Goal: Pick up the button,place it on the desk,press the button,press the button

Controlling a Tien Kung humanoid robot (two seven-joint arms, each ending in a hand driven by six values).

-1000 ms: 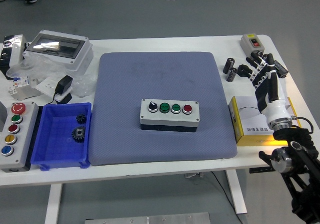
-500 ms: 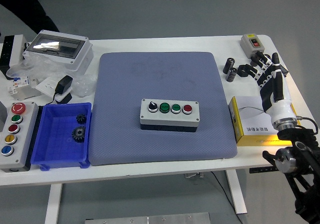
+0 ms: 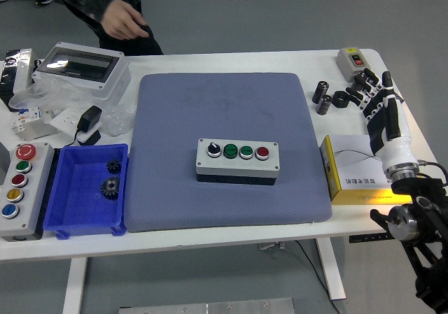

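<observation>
A grey button box (image 3: 237, 159) with a black selector knob, two green buttons and a red button lies in the middle of the blue-grey mat (image 3: 224, 146). My right hand (image 3: 380, 103) hovers over the table's right side, well away from the box, above the yellow box (image 3: 350, 170). Its fingers are spread and hold nothing. My left hand is out of view. A person's hand (image 3: 126, 20) shows at the far left, above the table's back edge, holding nothing I can make out.
A second, larger button box (image 3: 17, 188) sits at the left edge beside a blue bin (image 3: 87, 191) holding two gears. A clear-lidded enclosure (image 3: 80, 68), bags and an adapter (image 3: 89, 120) lie back left. A small switch box (image 3: 353, 61) and black cylinders (image 3: 323, 96) lie back right.
My right hand has drifted a little to the right and away from the mat. A person's arm and hand have come into view at the top left.
</observation>
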